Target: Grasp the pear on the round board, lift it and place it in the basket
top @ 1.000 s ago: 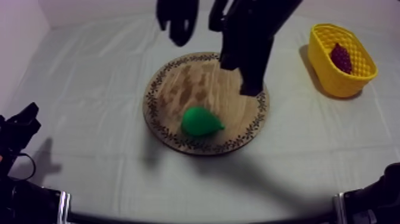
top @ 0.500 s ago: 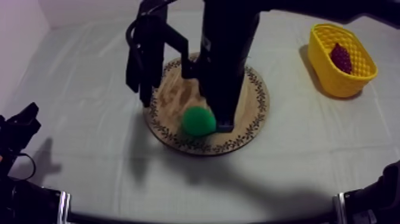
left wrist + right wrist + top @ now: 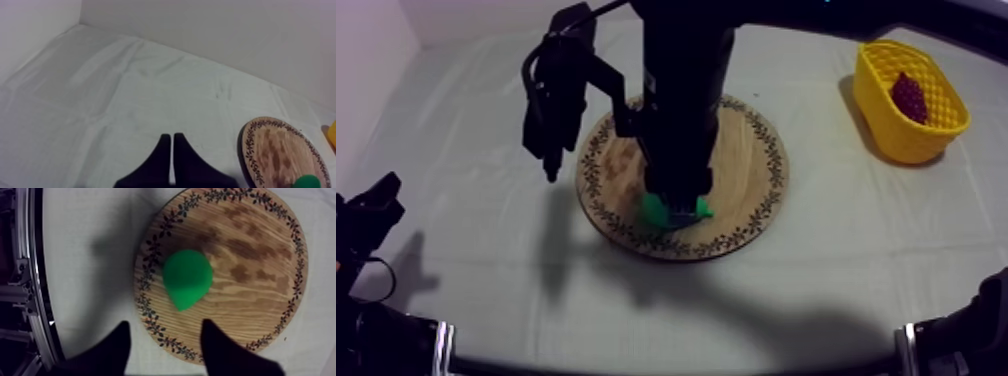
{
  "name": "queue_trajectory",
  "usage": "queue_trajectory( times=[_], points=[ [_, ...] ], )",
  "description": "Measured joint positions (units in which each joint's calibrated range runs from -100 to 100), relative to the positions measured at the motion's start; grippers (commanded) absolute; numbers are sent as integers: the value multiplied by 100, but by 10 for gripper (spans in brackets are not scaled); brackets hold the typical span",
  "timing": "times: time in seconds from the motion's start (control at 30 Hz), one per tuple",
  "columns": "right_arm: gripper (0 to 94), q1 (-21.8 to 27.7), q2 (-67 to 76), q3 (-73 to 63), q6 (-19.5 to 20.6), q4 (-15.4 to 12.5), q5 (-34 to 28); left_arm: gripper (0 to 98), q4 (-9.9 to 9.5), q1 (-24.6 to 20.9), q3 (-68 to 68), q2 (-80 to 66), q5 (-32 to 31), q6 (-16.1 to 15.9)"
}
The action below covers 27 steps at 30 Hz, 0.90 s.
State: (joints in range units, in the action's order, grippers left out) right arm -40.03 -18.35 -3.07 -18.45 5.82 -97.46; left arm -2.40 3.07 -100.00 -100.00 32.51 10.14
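A green pear (image 3: 187, 279) lies on the round wooden board (image 3: 250, 253), near its front-left rim. My right gripper (image 3: 165, 324) hangs straight above it, open, the two black fingers spread wide with the pear just beyond their tips and nothing between them. From above, the right arm (image 3: 681, 100) covers most of the pear (image 3: 654, 210) and much of the board (image 3: 756, 170). The yellow basket (image 3: 881, 100) stands at the far right. My left gripper (image 3: 172, 145) rests low at the table's left, shut, its fingers together as a narrow wedge, far from the board (image 3: 280, 150).
A dark red bunch of grapes (image 3: 909, 97) lies in the basket. A metal frame (image 3: 25, 288) runs along the table's edge near the board. Bare cloth (image 3: 466, 170) stretches to the left of the board and between board and basket.
My right arm has swung forward and down across the board, from its back right to directly over the pear, which it now mostly covers. The pear, basket and left arm have not moved.
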Motion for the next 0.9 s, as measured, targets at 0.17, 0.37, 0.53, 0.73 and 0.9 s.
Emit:
queue_trajectory(
  times=[0.17, 0.37, 0.53, 0.73, 0.9],
  points=[
    [665, 18, -19, -1, -69, 67, 17, 1, 0, 0, 0, 0, 0, 0],
    [684, 73, -50, 74, -85, 134, 201, 1, 0, 0, 0, 0, 0, 0],
    [687, 85, -206, 190, -149, 152, 422, 1, 0, 0, 0, 0, 0, 0],
    [682, 165, -535, 232, -158, 115, 763, 1, 0, 0, 0, 0, 0, 0],
    [677, 225, -868, 240, -159, 65, 1076, 1, 0, 0, 0, 0, 0, 0]
  ],
)
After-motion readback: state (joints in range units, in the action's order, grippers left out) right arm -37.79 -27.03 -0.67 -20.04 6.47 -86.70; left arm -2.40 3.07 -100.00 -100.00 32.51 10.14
